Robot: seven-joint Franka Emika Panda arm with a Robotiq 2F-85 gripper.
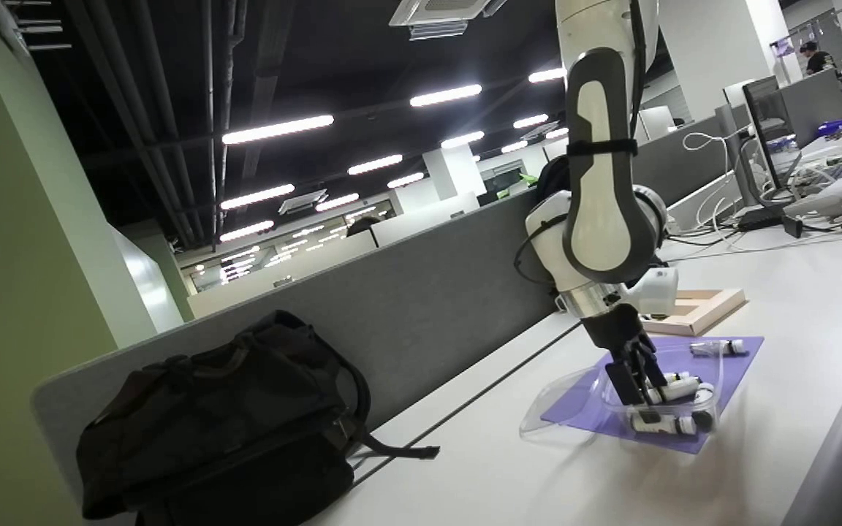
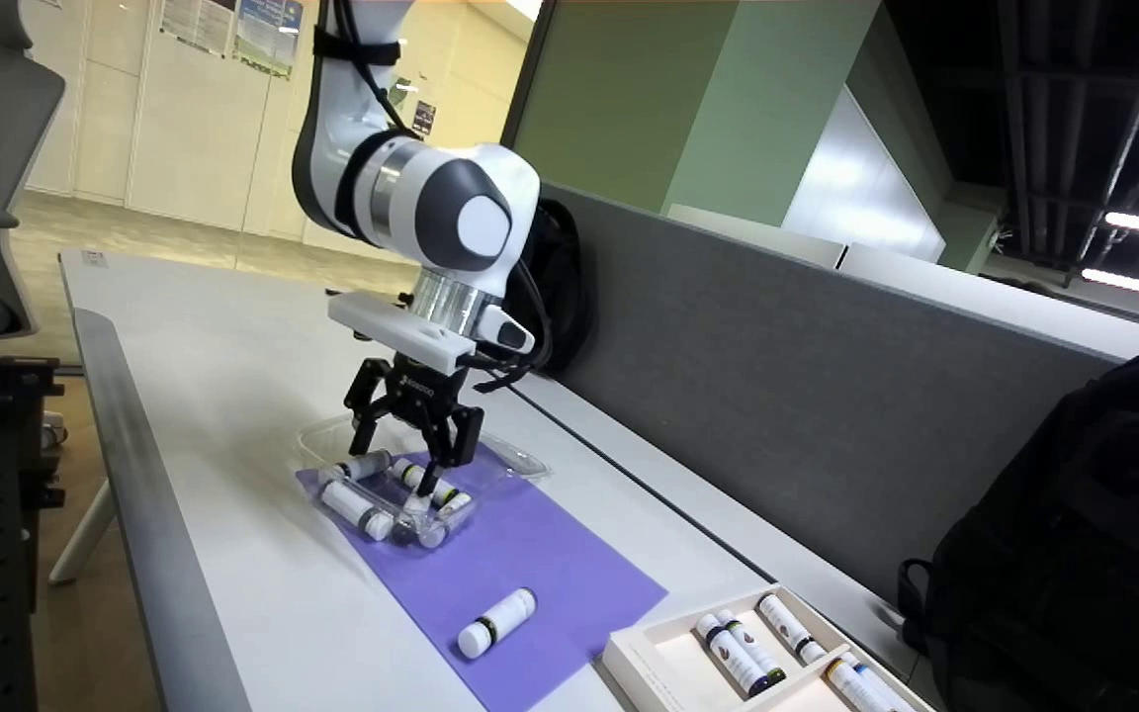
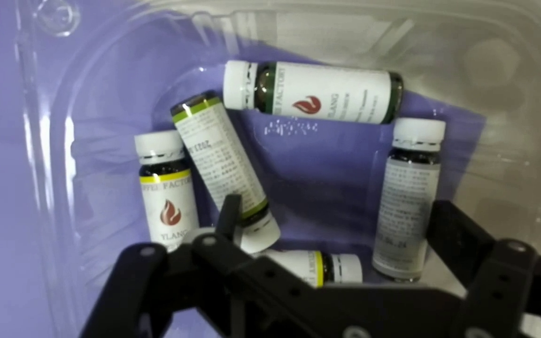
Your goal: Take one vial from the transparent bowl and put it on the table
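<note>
Grey divider panelling [image 1: 450,285] borders a long, smooth white worktop [image 1: 479,475]. Partly over a flat purple mat [image 2: 569,564], a shallow transparent plastic bowl [image 3: 45,141] holds five white-capped, white-labelled vials [image 3: 336,94]; the black two-fingered pincer [image 2: 392,469] reaches down over them, its fingers apart. Another such vial [image 2: 497,623] lies on the mat.

Parted fingers [image 2: 363,437], transparent bowl [image 2: 320,435], vials [image 2: 354,506] inside

Backpack [image 1: 224,424]: near in an exterior view, tilted, looking along the surface [image 1: 465,467] toward the arm [image 1: 604,175].
Wooden tray [image 2: 649,672]: near in an exterior view, tilted, facing roughly the opposite way.
Transparent bowl [image 3: 42,155]: close below the wrist view, looking down past the hand [image 3: 337,216].
Purple mat [image 2: 569,554]: in all three views.
Divider [image 2: 827,316]: in both exterior views.
</note>
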